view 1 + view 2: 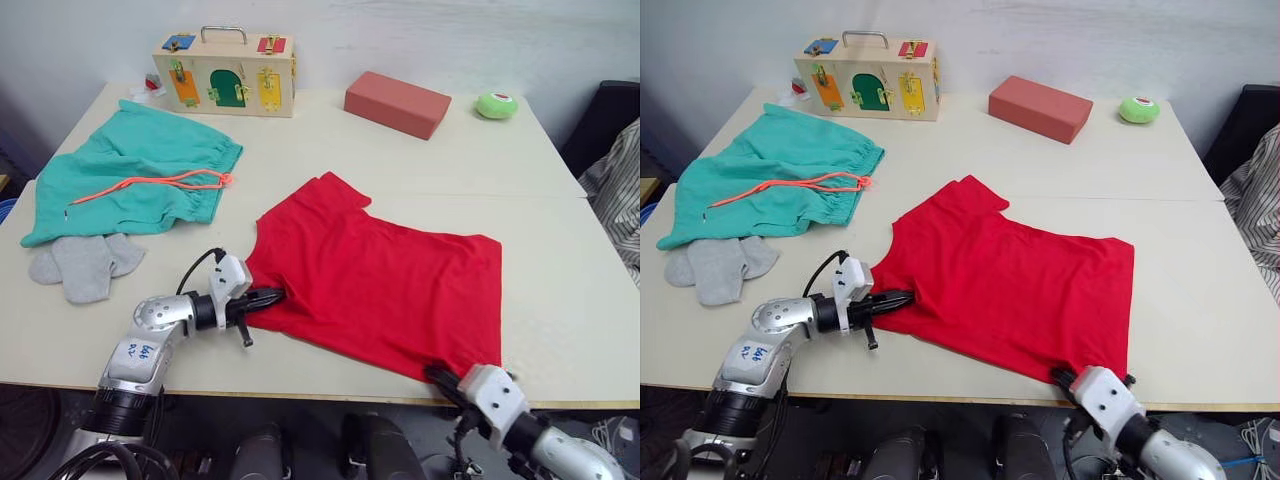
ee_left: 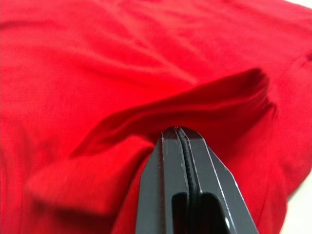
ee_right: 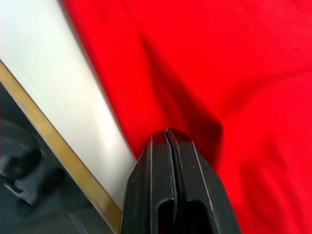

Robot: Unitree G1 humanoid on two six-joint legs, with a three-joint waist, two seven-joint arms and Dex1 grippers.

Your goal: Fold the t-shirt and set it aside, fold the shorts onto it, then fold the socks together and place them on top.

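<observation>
T-shirt (image 1: 385,280) lies spread near the counter's (image 1: 560,300) front edge; bare counter stretches beyond it toward the red-brown block (image 1: 397,103). Left gripper (image 1: 272,297) is clamped just in from its left edge, right gripper (image 1: 437,374) pinched on its front corner. Shorts (image 1: 140,175) and socks (image 1: 85,263) lie left.

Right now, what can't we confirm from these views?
- Whether either closed gripper really pinches the t-shirt: in the wrist views the left gripper and right gripper tips meet against folds, cloth between them unseen.
- Right gripper in the eye views: on top of the t-shirt corner at the table edge.
- Socks: overlapping, top partly under the shorts hem.
</observation>
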